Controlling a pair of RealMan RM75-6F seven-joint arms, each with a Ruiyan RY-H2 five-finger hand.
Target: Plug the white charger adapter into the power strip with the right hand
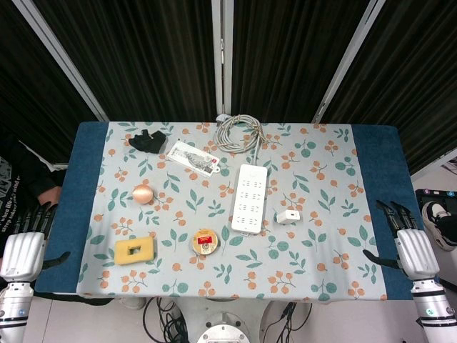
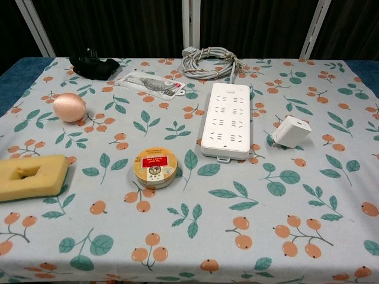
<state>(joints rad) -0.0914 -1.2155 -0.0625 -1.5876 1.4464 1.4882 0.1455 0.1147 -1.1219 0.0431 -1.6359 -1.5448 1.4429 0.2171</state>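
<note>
The white charger adapter [image 2: 292, 131], a small, hard, smooth cube that is probably light and slippery, sits tilted just right of the power strip [image 2: 227, 120] and is best pinched across opposite flat sides, while the right hand [image 1: 412, 246] waits empty, fingers apart, at the table [image 1: 373, 153] edge.
</note>
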